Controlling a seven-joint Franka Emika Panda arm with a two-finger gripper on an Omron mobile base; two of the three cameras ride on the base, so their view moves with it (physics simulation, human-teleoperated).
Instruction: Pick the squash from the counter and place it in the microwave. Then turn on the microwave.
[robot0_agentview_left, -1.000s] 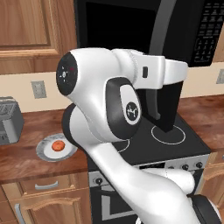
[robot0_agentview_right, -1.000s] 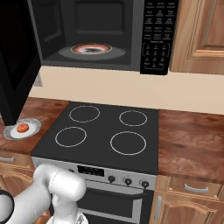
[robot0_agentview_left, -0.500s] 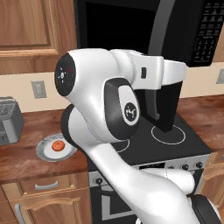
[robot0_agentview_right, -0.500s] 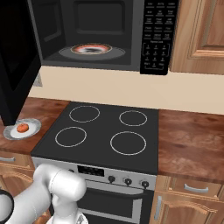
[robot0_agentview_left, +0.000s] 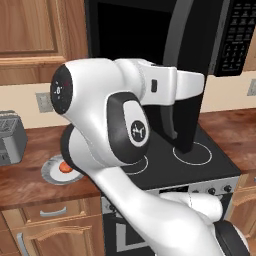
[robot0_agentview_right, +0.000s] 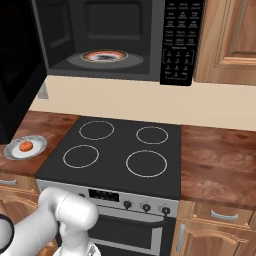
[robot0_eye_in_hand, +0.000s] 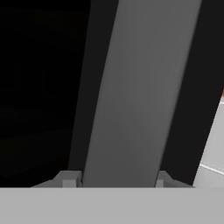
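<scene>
**Pincer clamped on the microwave door handle**

Pincer (robot0_eye_in_hand: 116, 179) grips the long grey handle (robot0_eye_in_hand: 135, 87) of the microwave (robot0_agentview_right: 115, 40), one fingertip on each side, with the door swung wide. Well away from it, low to its left, the squash (robot0_agentview_left: 65, 167) sits on a plate (robot0_agentview_left: 51, 172) on the counter (robot0_agentview_left: 30, 182).

Glossy white arm (robot0_agentview_left: 125, 200), dark joints

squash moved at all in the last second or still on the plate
No. The squash lies on the plate left of the stovetop, at the same spot against it as a second ago in both base views.
</scene>
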